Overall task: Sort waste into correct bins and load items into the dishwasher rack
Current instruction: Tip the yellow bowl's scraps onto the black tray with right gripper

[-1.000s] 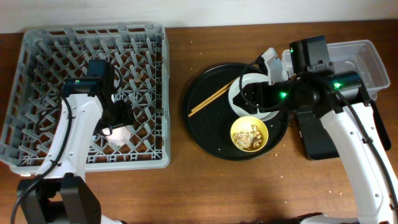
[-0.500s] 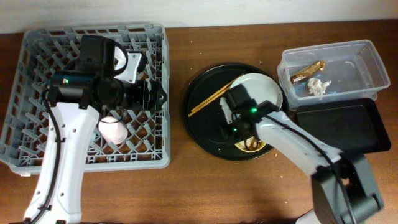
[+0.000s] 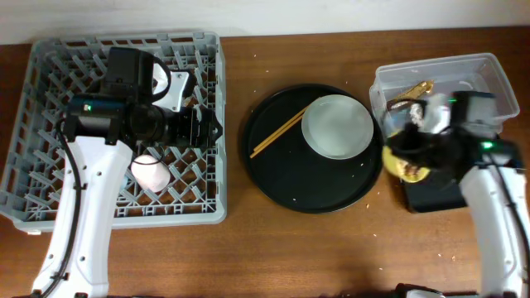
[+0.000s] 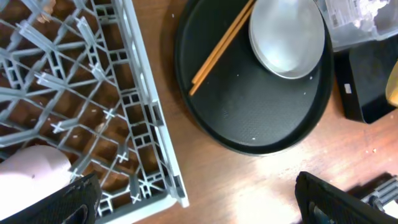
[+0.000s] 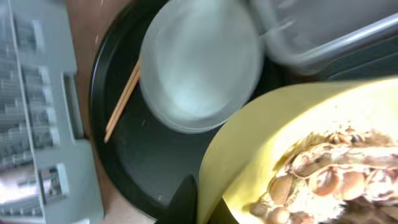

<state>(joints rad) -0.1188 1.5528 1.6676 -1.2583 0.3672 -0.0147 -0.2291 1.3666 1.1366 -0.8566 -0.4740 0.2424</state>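
Note:
My right gripper [image 5: 208, 205] is shut on the rim of the yellow bowl [image 5: 267, 143], which holds brownish food scraps [image 5: 329, 180]. In the overhead view the bowl [image 3: 411, 170] hangs over the left end of the black rectangular tray [image 3: 435, 197], beside the clear tub [image 3: 484, 74] with a golden wrapper [image 3: 418, 87] in it. My left gripper [image 4: 196, 208] is open and empty above the right side of the dishwasher rack [image 3: 50, 190]. A pink cup [image 3: 151, 174] lies in the rack. The white plate [image 3: 337, 127] and the chopsticks [image 3: 277, 135] rest on the round black tray [image 3: 281, 182].
The rack's right wall [image 4: 143, 124] stands close to the round tray [image 4: 249, 106], with a strip of bare wooden table between them. Small crumbs dot the table and the round tray. The tub and black tray sit at the table's right edge.
My right gripper closed on the yellow bowl and carried it off the round tray, rightward to over the black rectangular tray. My left gripper opened, left the pink cup and rose above the rack.

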